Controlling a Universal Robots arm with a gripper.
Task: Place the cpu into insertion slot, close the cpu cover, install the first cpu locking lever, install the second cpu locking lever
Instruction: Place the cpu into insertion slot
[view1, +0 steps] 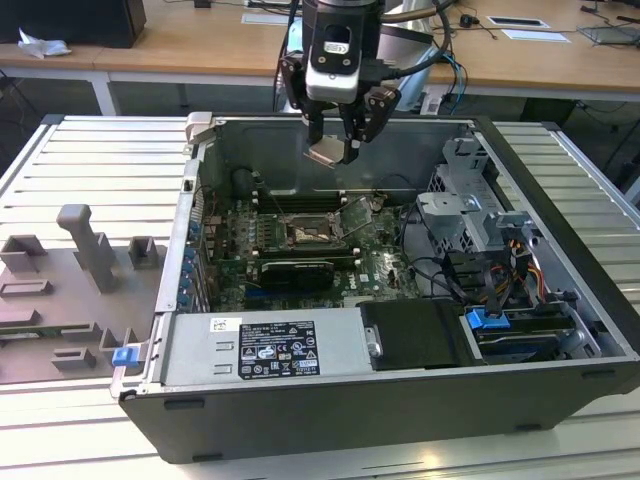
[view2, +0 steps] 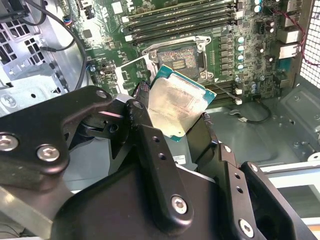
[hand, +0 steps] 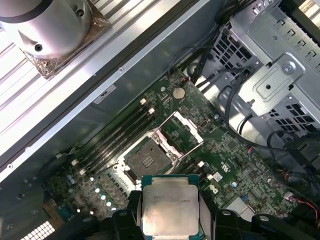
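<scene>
While our gripper (view1: 333, 148) clamps the cpu (hand: 170, 210) high above the insertion slot (hand: 147, 159), we judge placing needs square alignment.

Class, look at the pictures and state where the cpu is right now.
In the exterior view the cpu is clamped in the gripper, in the air inside the open computer case, above the insertion slot and not yet in it.

The cpu (hand: 169, 207) has a pale silver-beige face and a green edge. The gripper (view1: 335, 150) is black. The circuit board (hand: 235, 150) is green with silver dots. The insertion slot (hand: 147, 157) is dark inside a silver rim. The cpu cover (hand: 181, 131) is silver. The table (view1: 80, 140) is pale grey with stripes.
</scene>
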